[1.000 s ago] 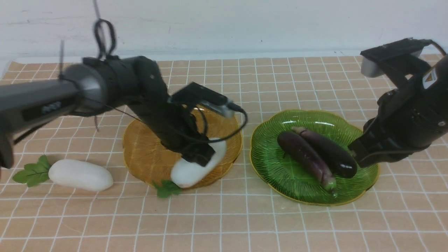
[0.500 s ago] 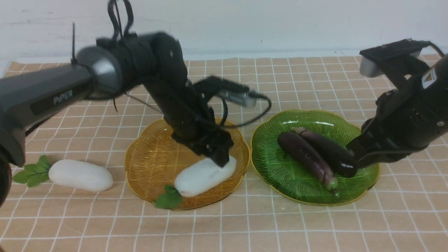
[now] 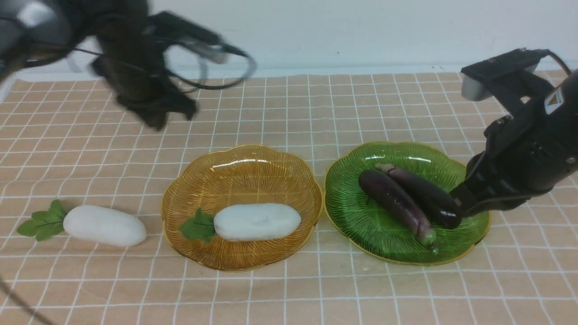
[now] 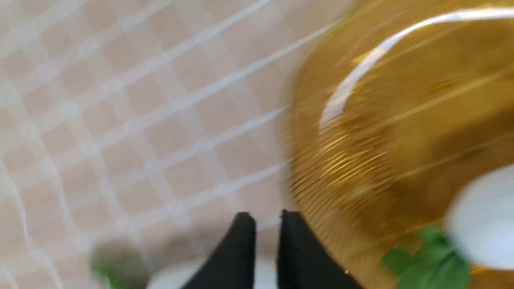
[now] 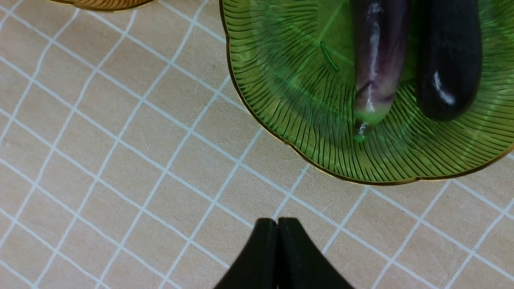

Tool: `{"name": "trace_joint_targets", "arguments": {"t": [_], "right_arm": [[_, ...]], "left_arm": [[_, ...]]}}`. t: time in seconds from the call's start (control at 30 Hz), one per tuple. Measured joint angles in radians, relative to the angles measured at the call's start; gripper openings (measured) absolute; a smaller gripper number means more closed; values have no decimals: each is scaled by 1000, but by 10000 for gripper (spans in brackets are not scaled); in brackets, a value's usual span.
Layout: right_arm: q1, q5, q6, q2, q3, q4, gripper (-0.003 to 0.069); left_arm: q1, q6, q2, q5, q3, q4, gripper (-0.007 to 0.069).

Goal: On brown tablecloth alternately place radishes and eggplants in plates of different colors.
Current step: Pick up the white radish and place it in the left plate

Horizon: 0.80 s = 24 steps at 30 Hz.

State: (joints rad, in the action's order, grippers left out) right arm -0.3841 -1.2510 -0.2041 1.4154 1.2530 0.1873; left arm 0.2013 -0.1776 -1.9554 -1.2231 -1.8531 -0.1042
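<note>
Left pincer (image 4: 267, 218), nearly closed and empty, is held well apart from the white oblong radish (image 3: 104, 225) lying on the checked brown tablecloth (image 3: 316, 293); unless widened, radish may be knocked rolling.

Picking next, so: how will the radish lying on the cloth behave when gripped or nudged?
The radish looks smooth and rounded, so it may slip unless gripped across its middle. Lying on its side, it would probably roll if pushed on its flank. Its leafy tuft looks thin and floppy: a poor grip spot.
</note>
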Motion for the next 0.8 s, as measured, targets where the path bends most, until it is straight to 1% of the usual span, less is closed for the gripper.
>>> {"name": "trace_joint_targets", "arguments": {"t": [0.03, 0.1, 0.17, 0.2, 0.23, 0.3, 0.4, 0.47, 0.5, 0.53, 0.57, 0.63, 0.7, 0.8], "right_arm": [[0, 0, -1, 0, 0, 0, -15], [0, 0, -3, 0, 0, 0, -15], [0, 0, -3, 0, 0, 4, -15], [0, 0, -3, 0, 0, 5, -15], [0, 0, -3, 0, 0, 5, -15], [0, 0, -3, 0, 0, 5, -15], [0, 0, -3, 0, 0, 5, -15], [0, 0, -3, 0, 0, 5, -15], [0, 0, -3, 0, 0, 5, -15], [0, 0, -3, 0, 0, 5, -15], [0, 0, -3, 0, 0, 5, -15], [0, 0, -3, 0, 0, 6, -15], [0, 0, -3, 0, 0, 8, -15], [0, 0, -3, 0, 0, 17, -15]], "left_arm": [[-35, 21, 14, 0, 27, 15, 39], [-115, 84, 40, 0, 110, 55, 11], [-183, 136, 62, -1, 176, 92, 6], [-241, 203, 76, -2, 225, 124, 13], [-258, 227, 78, -3, 242, 129, 17], [-307, 312, 76, -3, 287, 130, 81], [-321, 419, 54, -3, 298, 92, 254], [-321, 481, 46, -3, 298, 91, 376], [-321, 512, 40, -3, 298, 104, 463], [-321, 535, 35, -3, 298, 118, 532], [-321, 542, 32, -2, 298, 127, 554], [-319, 554, 20, -2, 300, 142, 627], [-312, 565, 3, 1, 307, 144, 661], [-298, 605, -33, 2, 310, 124, 683]]}}
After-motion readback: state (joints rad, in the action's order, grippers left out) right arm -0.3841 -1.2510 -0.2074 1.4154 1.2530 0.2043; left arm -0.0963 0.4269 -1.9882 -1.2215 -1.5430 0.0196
